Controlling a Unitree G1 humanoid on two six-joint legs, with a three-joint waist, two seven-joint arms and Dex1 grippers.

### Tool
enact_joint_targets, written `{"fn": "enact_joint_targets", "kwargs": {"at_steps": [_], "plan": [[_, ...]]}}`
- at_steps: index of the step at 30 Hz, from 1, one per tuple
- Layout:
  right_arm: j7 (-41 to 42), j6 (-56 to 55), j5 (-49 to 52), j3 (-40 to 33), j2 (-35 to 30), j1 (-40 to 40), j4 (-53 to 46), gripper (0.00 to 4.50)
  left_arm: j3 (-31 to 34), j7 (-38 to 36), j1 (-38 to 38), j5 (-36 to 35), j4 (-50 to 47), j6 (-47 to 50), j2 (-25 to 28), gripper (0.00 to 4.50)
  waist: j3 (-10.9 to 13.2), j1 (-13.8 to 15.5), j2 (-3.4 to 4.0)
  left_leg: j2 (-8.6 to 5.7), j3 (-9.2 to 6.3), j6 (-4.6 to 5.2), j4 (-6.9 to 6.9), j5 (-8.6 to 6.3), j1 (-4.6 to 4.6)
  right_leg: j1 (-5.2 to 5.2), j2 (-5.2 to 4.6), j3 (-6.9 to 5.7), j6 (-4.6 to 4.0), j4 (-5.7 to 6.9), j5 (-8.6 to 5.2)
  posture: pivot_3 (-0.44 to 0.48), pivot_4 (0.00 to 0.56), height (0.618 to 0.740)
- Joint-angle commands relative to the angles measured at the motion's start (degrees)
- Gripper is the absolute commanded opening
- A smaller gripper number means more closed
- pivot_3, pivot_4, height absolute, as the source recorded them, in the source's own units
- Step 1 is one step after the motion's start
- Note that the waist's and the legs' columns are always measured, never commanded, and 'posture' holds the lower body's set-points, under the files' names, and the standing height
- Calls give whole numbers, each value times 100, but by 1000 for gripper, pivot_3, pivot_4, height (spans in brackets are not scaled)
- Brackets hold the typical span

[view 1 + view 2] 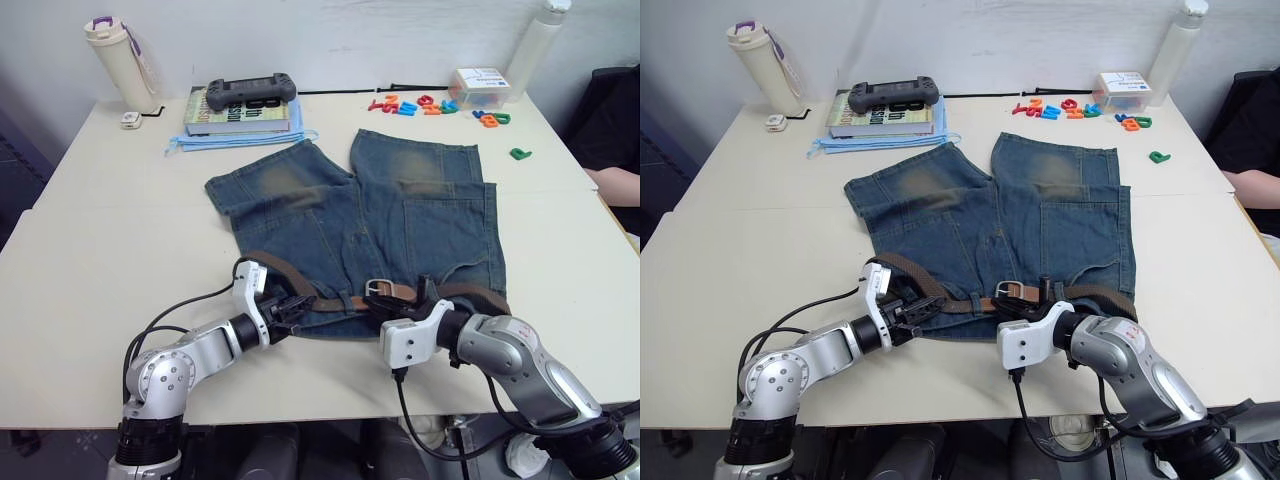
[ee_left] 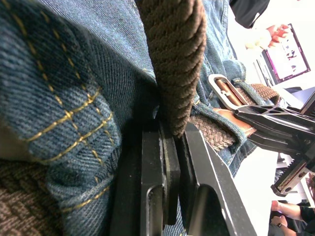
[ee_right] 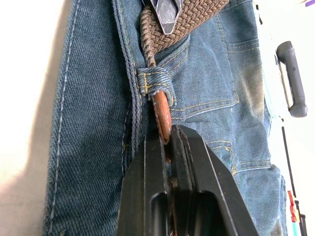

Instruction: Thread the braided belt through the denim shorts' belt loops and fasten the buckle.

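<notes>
Shorts waistband sits at the near table edge, and we see the denim shorts point(image 1: 370, 225) lying flat with both legs pointing away, faded tan patches on each leg. The braided belt point(image 1: 268, 263) runs dark brown along the waistband, with the silver buckle point(image 1: 378, 287) near the middle. Left gripper point(image 1: 292, 308) is clamped on the woven strap at the waistband's left part; in the left wrist view the fingers point(image 2: 162, 167) squeeze the braid edge against denim. Right gripper point(image 1: 425, 297) is pinched shut on the belt's tan leather tip; the right wrist view shows that tip poking out of one of the belt loops point(image 3: 156, 84), fingers point(image 3: 184, 162) closed right on it. We cannot tell from the head views how many other loops the belt passes, since the arms cover part of the waistband.

Farther back on the table point(image 1: 90, 250): a book point(image 1: 240, 118) with a dark game controller point(image 1: 250, 93) on it, over a blue face mask point(image 1: 240, 140), a cream bottle point(image 1: 122, 62), coloured plastic letters point(image 1: 430, 106), a small clear box point(image 1: 478, 84) whose contents we cannot make out, and a white bottle point(image 1: 535, 45) cut off at the top. A person's arm point(image 1: 615, 183) is cut off at the right edge.
</notes>
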Motion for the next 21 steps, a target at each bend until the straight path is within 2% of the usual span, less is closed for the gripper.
{"fn": "enact_joint_targets", "kwargs": {"at_steps": [1,3,5,6,8,11,14,16,21], "plan": [[15,-73,29,9,75,0,-193,56,-126,-138,16,70,-209,28,13,0,0,0,0,2,0,-1,0,0,0,0,2,0,-1,0,0,0,150,707],[31,-80,34,12,77,-1,-191,56,-133,-157,21,83,-228,13,17,0,0,-2,0,3,0,-2,0,0,0,0,3,0,-2,0,1,0,150,707],[74,-68,58,12,73,4,-209,0,-353,-487,55,502,-490,-289,373,817,0,-4,0,4,0,-2,0,0,0,0,4,0,-2,0,1,0,150,707],[93,-50,79,5,74,5,-211,0,-366,-652,74,575,-624,-370,529,989,0,-9,-1,5,0,-2,0,0,0,-1,6,0,-3,1,0,0,150,707],[125,-26,102,-16,77,8,-217,0,-429,-970,168,812,-836,-586,883,1911,0,-19,3,10,2,-6,0,-2,0,-2,9,0,-9,1,0,0,150,707],[198,21,146,-44,88,1,-223,0,-452,-1632,485,1242,-1294,-1127,1523,3058,1,-101,3,17,5,-11,-2,-4,0,-6,13,1,-16,2,-1,0,150,707],[259,75,243,-59,136,-41,-220,0,-473,-2270,850,1478,-1689,-1703,1881,3058,2,-146,5,19,4,-11,-5,-4,0,-7,13,1,-19,2,-3,0,150,707],[264,80,255,-43,167,-79,-224,0,-731,-2552,1032,1657,-1806,-1921,1976,3058,2,-146,6,20,4,-11,-5,-4,-1,-6,12,0,-21,-1,-2,0,150,707],[324,149,320,-119,156,-92,-334,0,-1482,-2547,1153,2447,-1423,-2052,1987,3058,4,-136,7,19,4,-10,-4,-4,0,-2,11,-1,-22,-2,-1,0,150,707]]}}
